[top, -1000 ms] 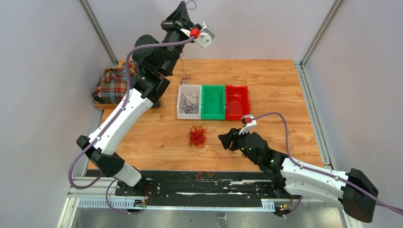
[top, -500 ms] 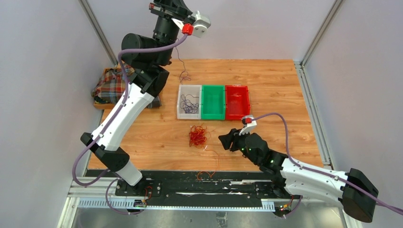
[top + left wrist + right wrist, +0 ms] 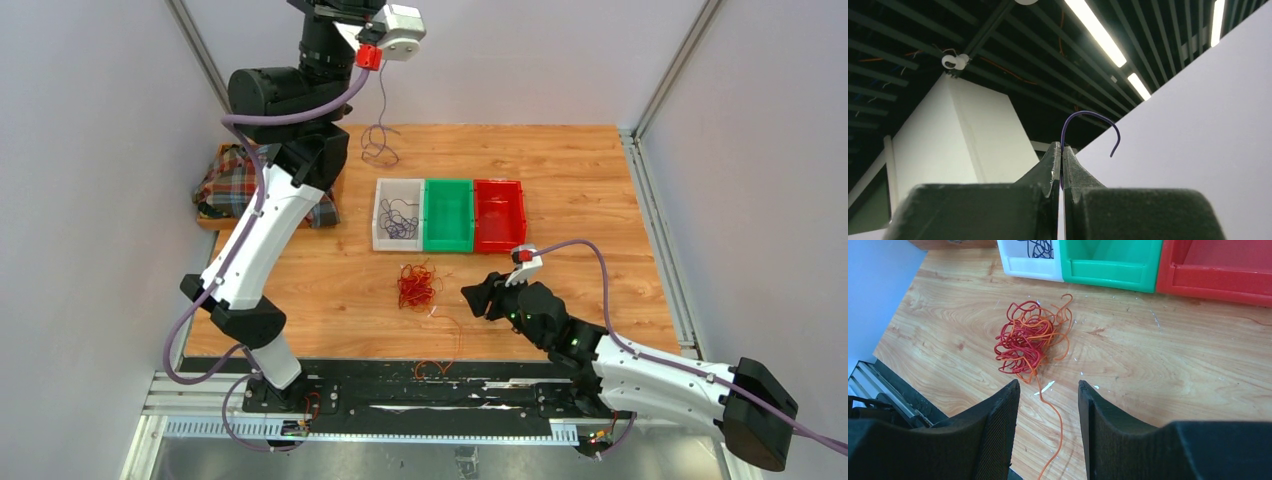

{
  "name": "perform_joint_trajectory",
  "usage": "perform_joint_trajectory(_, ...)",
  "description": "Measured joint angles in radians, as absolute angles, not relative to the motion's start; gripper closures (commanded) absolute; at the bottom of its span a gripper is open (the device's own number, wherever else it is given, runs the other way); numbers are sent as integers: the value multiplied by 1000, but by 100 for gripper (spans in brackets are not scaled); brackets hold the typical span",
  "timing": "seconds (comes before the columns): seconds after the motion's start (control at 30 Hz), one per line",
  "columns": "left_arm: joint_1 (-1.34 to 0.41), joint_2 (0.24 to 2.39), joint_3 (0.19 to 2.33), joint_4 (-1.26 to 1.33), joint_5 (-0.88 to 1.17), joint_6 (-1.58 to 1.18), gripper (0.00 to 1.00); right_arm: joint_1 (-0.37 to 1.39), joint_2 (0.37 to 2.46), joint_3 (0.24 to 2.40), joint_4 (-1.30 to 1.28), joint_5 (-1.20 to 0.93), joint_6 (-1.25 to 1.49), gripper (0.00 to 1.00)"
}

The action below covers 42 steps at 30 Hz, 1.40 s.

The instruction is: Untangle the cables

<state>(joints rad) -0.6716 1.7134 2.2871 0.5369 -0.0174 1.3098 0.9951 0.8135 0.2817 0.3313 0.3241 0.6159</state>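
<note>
1. Left claw (image 3: 1062, 150) is pinched shut on a purple cable (image 3: 1093, 114). A short hooked end sticks out past the fingertips.
2. Left arm is raised high over the far-left part of the desk (image 3: 580, 180). The purple cable hangs down from the claw, and its lower end loops near the far edge, behind the white bin (image 3: 380, 240). Cannot tell if the loop touches the wood.
3. Right claw (image 3: 1048, 385) has its fingers spread with nothing between them. It sits low over the desk towards the near edge, right of centre.
4. Red and orange clump (image 3: 1025, 342) lies on the desk, mid-width, between the bins and the near edge, just ahead of the right claw and apart from it.
5. One orange strand (image 3: 1058, 415) trails from the clump towards the near edge.
6. White bin, green bin (image 3: 448, 245) and red bin (image 3: 498, 243) stand in a touching row mid-desk. More purple wires (image 3: 400, 218) lie in the white bin.
7. Plaid cloth (image 3: 228, 180) sits at the left edge, near the far corner.
</note>
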Motion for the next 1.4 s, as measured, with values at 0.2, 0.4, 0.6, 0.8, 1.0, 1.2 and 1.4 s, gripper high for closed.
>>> perform_joint_trajectory(0.2, -672, 1650, 2113, 543, -6, 1304, 99, 995, 807, 280, 331, 324, 620, 53)
perform_joint_trajectory(0.4, -672, 1577, 1916, 524, -10, 1280, 99, 995, 796, 270, 331, 324, 628, 54)
perform_joint_trajectory(0.6, -672, 1527, 1777, 508, -45, 1240, 99, 995, 795, 269, 330, 325, 632, 54)
perform_joint_trajectory(0.8, -672, 1484, 1657, 466, -80, 1196, 100, 995, 787, 267, 326, 327, 632, 54)
perform_joint_trajectory(1.0, -669, 1492, 1605, 430, -103, 1193, 99, 995, 765, 262, 316, 335, 632, 54)
perform_joint_trajectory(1.2, -655, 1570, 1723, 408, -113, 1196, 99, 995, 746, 252, 316, 340, 633, 55)
perform_joint_trajectory(1.4, -644, 1713, 2001, 415, -111, 1209, 100, 995, 758, 251, 316, 339, 633, 56)
